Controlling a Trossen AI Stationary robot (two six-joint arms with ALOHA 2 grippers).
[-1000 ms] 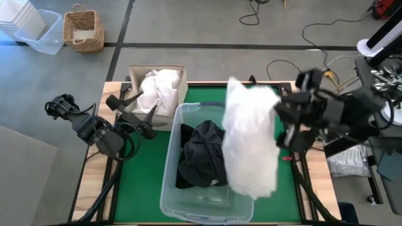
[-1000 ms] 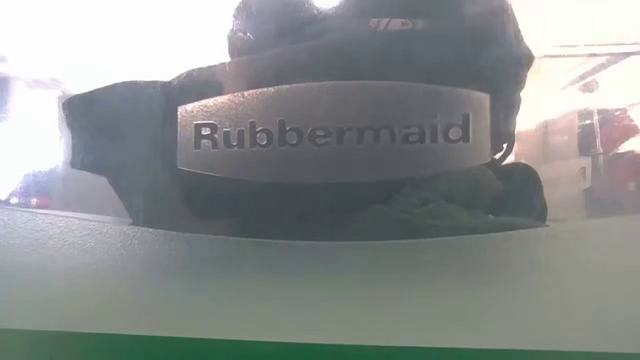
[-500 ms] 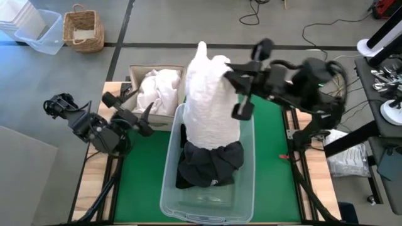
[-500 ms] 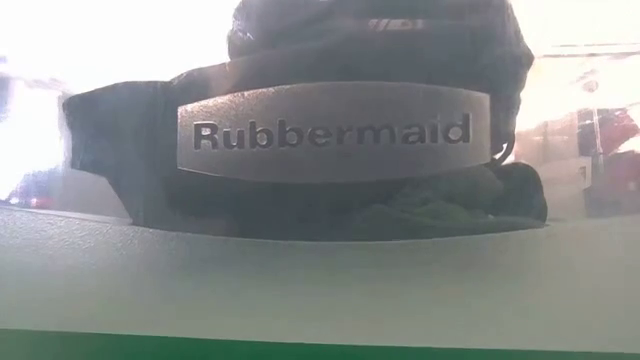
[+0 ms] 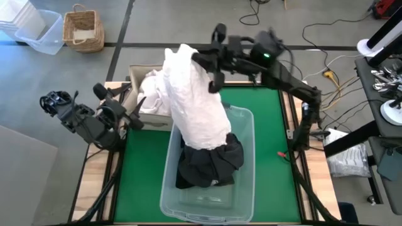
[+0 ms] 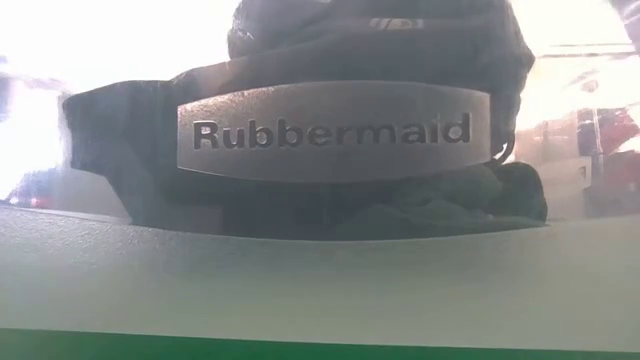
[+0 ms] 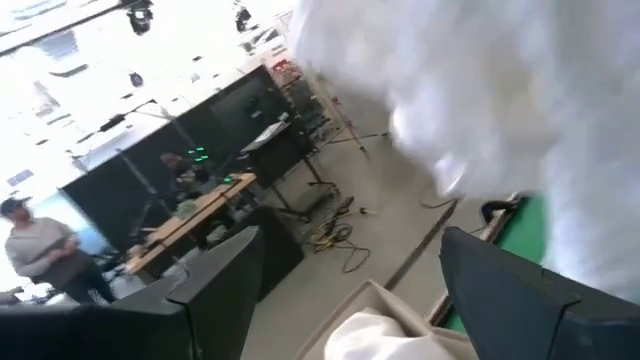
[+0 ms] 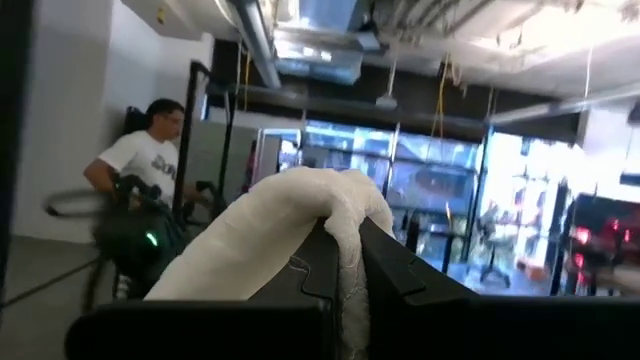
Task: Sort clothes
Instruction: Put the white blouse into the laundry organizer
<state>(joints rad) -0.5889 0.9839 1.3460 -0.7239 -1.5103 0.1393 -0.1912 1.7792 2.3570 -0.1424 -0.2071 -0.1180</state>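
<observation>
Clear tub: dark clothes heaped inside. Beige box: white clothes inside. White garment: pinched in the right claw, hanging between box and tub, hem touching the dark heap. Left claw: spread wide, empty, beside the box.

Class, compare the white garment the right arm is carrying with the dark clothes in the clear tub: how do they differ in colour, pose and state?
The white garment is pale and fluffy-looking; the dark clothes are black or charcoal. The white garment hangs lifted, pinched in the shut right gripper, draping from above the beige box down to the tub; the dark clothes lie bunched inside the clear tub, held by nothing. Both are soft fabric.
</observation>
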